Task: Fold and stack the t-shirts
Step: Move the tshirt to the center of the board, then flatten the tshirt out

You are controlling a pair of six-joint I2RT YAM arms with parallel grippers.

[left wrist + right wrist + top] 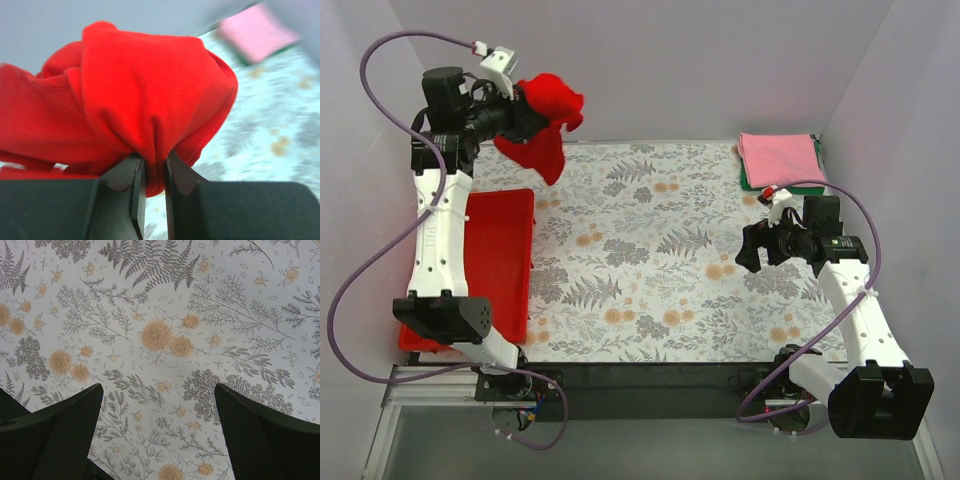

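While the left claw (pixel 155 167) pinches a bunched fold of the bright red t-shirt (pixel 145 95) between nearly closed jaws, the soft cloth hangs crumpled in the air at the upper left of the overhead frame. The right claw (pixel 159 390) stands wide open, holding nothing, above the table (pixel 650 260) and its fern-and-flower printed cover at the right. A rigid red plastic tray (pixel 500 260) lies along the left edge. At the upper right, the pink t-shirt (pixel 778 155) sits folded flat on the dark green t-shirt (pixel 746 184).
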